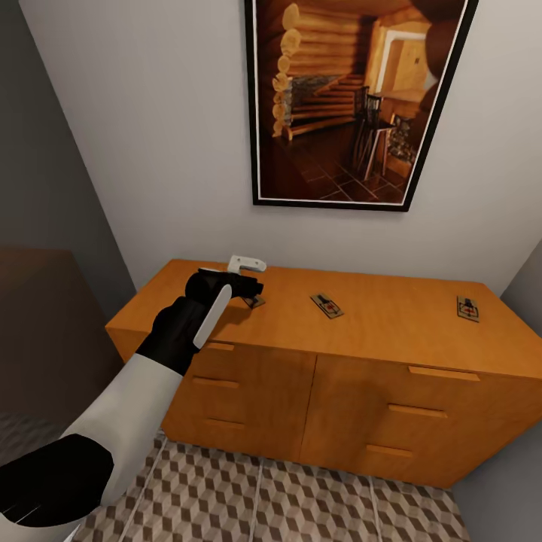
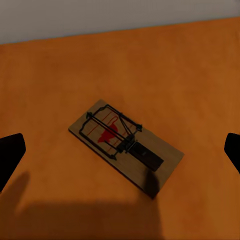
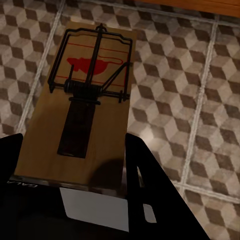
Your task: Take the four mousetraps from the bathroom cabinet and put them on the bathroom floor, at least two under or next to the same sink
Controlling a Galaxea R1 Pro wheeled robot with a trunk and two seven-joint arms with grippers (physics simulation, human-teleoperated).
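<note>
Three mousetraps lie on top of the orange-brown cabinet (image 1: 391, 324): one (image 1: 256, 302) at the left, one (image 1: 327, 306) in the middle and one (image 1: 467, 309) at the right end. My left gripper (image 1: 251, 289) hovers over the left one, open. In the left wrist view that mousetrap (image 2: 125, 145) lies flat on the cabinet top (image 2: 50, 75), with the black fingertips (image 2: 10, 155) wide apart on either side and not touching it. My right gripper (image 3: 72, 147) is shut on another mousetrap (image 3: 85, 95), held above the cube-patterned bathroom floor (image 3: 200, 75).
A large framed picture (image 1: 354, 98) hangs on the white wall above the cabinet. A dark brown block (image 1: 38, 331) stands left of the cabinet by a grey wall. Patterned floor (image 1: 301, 497) runs in front of the drawer fronts.
</note>
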